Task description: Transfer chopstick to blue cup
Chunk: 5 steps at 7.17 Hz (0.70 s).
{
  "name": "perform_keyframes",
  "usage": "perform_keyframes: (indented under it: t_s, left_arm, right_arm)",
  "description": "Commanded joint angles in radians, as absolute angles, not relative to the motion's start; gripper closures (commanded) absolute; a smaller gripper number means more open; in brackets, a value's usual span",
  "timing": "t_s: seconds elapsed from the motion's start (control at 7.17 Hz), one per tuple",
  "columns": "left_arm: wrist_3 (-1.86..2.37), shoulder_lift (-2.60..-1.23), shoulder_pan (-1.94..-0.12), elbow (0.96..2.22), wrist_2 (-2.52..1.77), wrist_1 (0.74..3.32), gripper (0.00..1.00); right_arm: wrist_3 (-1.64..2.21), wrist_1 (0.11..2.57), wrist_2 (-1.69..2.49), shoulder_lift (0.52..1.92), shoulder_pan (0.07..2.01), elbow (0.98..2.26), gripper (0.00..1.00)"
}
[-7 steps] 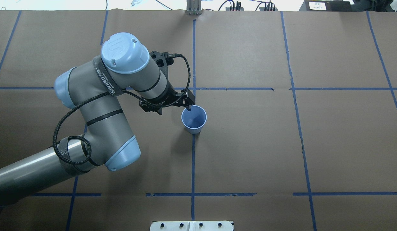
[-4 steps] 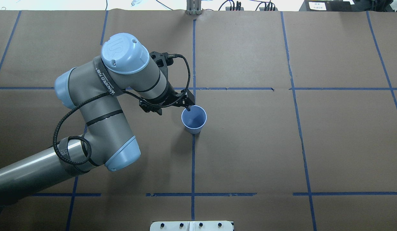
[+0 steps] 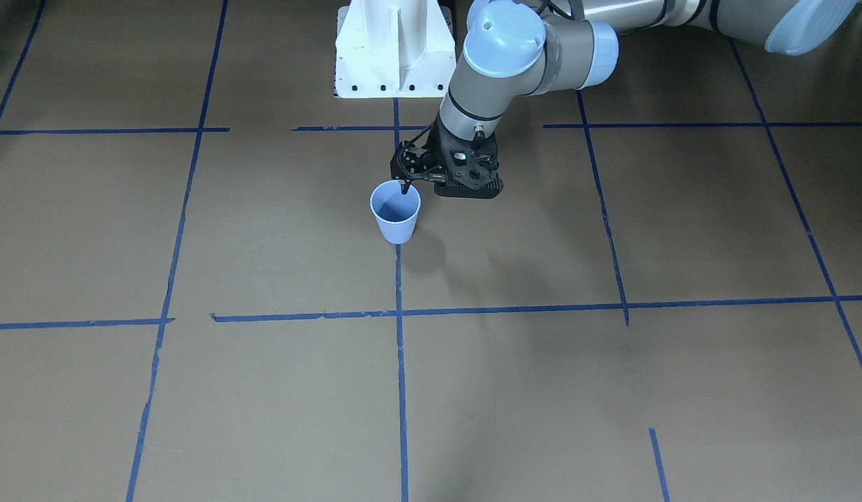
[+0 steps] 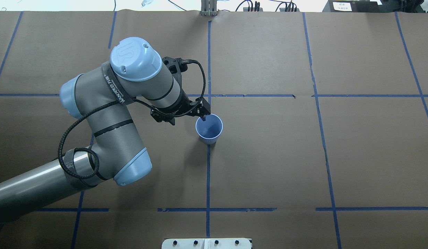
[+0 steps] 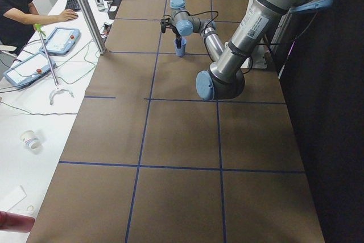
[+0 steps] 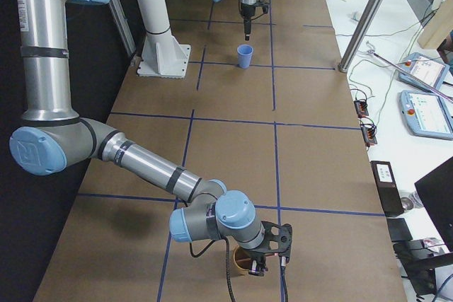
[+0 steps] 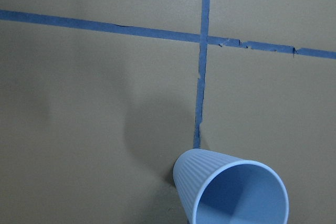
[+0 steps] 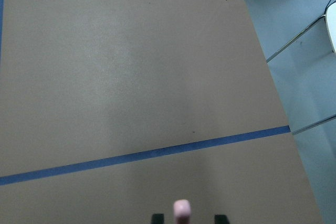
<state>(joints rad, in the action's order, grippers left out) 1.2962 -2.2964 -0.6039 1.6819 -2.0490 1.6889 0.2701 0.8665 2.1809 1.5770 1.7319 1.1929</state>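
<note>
The blue cup (image 4: 209,129) stands upright mid-table on a tape line; it also shows in the front view (image 3: 396,209) and the left wrist view (image 7: 231,195). My left gripper (image 4: 202,117) points down at the cup's rim on the robot's left side (image 3: 405,187); its fingers are wide open and hold no stick. My right gripper (image 6: 267,265) hangs over a brown cup (image 6: 243,259) near the table's right end. In the right wrist view, a chopstick's pale-pink end (image 8: 181,211) stands between the open fingertips (image 8: 157,216), apart from both.
The white robot base (image 3: 392,56) stands at the table's robot-side edge. A metal post (image 6: 368,12) and teach pendants (image 6: 425,97) are on the operators' side. The table's right end and the floor (image 8: 294,51) lie just beyond the right gripper.
The left arm's elbow and wrist have barely moved; its fingertip stays at the cup's rim. The blue cup has not moved.
</note>
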Motion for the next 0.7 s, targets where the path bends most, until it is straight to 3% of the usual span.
perform_keyframes:
  t_s: [0.0,0.56]
  left_arm:
    - [1.296,-2.295,-0.601,1.681,-2.048,1.689,0.0]
    - [1.295,-2.295,-0.6,1.677,-2.048,1.689,0.0]
  right_arm:
    - [0.273,0.862,2.183,1.575,1.733,1.238,1.0]
    - [0.206,0.857,2.238,1.657,1.877,1.507,1.0]
